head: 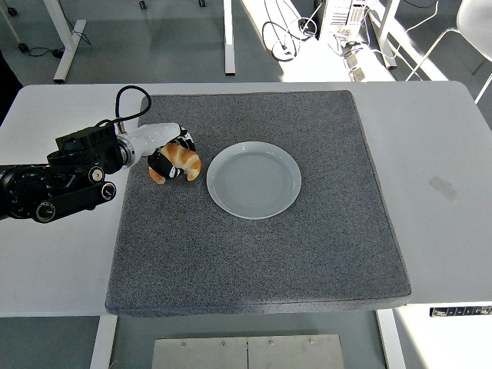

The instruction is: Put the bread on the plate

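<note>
A: Where is the bread right now?

B: The croissant (pixel 178 163) lies on the grey mat (pixel 261 254), toward its far left part, just beside the left rim of the plate (pixel 254 180) but not on it. It is golden brown, curved, with 1 pale tip pointing down toward the near-left.

A: And the hand?

B: The left hand (pixel 167 150) is right over it. Its white shell sits above and to the left of the croissant, and black fingers (pixel 187 141) come down around it, 1 at the far side and another dark digit against its left flank. The fingers are curled about the bread and touching it, so I would call that a grasp, though the croissant is not lifted off the mat as far as I can see.

A: What about the plate?

B: White, round, bare inside, sitting near the middle of the mat, a little toward the far side.

A: And the arm itself?

B: The left arm (pixel 58 184) comes in from the left edge, black, with round joints, lying low over the white table (pixel 438 154). A black cable (pixel 127 100) loops up behind the wrist.

A: Anything beyond?

B: Past the table's far edge there is grey floor with white desk legs (pixel 68 42) and a tangle of cables (pixel 288 34) in a sunlit patch.
</note>
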{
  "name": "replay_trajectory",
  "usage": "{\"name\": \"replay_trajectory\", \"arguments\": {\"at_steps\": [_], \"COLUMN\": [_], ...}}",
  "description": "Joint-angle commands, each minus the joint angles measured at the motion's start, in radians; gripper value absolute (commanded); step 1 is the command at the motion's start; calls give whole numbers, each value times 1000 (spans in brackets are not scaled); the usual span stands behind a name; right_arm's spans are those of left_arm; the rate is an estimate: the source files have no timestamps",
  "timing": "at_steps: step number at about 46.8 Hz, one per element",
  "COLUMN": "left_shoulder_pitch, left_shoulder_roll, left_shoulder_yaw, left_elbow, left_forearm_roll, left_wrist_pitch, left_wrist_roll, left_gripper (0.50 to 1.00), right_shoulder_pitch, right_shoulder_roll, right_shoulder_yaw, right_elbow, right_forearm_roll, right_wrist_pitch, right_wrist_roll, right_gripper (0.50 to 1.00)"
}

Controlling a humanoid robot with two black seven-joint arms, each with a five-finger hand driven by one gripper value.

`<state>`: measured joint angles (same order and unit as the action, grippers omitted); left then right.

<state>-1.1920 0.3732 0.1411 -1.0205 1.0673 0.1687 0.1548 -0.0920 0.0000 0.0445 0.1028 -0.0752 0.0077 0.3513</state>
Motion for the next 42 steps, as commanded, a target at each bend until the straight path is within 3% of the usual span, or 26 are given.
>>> {"name": "replay_trajectory", "arguments": {"at_steps": [1, 5, 32, 42], "left_shoulder_pitch": [0, -8, -89, -146], "left_shoulder_roll": [4, 9, 32, 59], "left_shoulder_yaw": [-1, -8, -18, -26], "left_elbow": [3, 3, 0, -3], "left_forearm_roll": [-1, -4, -17, -15], "left_wrist_pitch": [0, -1, -11, -38], "left_wrist_roll": [-1, -1, -1, -1], "left_gripper": [577, 549, 542, 542], "right_shoulder_pitch": [0, 0, 0, 0], "right_shoulder_roll": [0, 0, 0, 0], "right_shoulder_yaw": [0, 0, 0, 0], "right_elbow": [0, 0, 0, 0], "right_forearm_roll": [0, 0, 0, 0], "right_wrist_pitch": [0, 0, 0, 0], "right_wrist_roll": [0, 0, 0, 0], "right_gripper": [1000, 1000, 1000, 1000]}}
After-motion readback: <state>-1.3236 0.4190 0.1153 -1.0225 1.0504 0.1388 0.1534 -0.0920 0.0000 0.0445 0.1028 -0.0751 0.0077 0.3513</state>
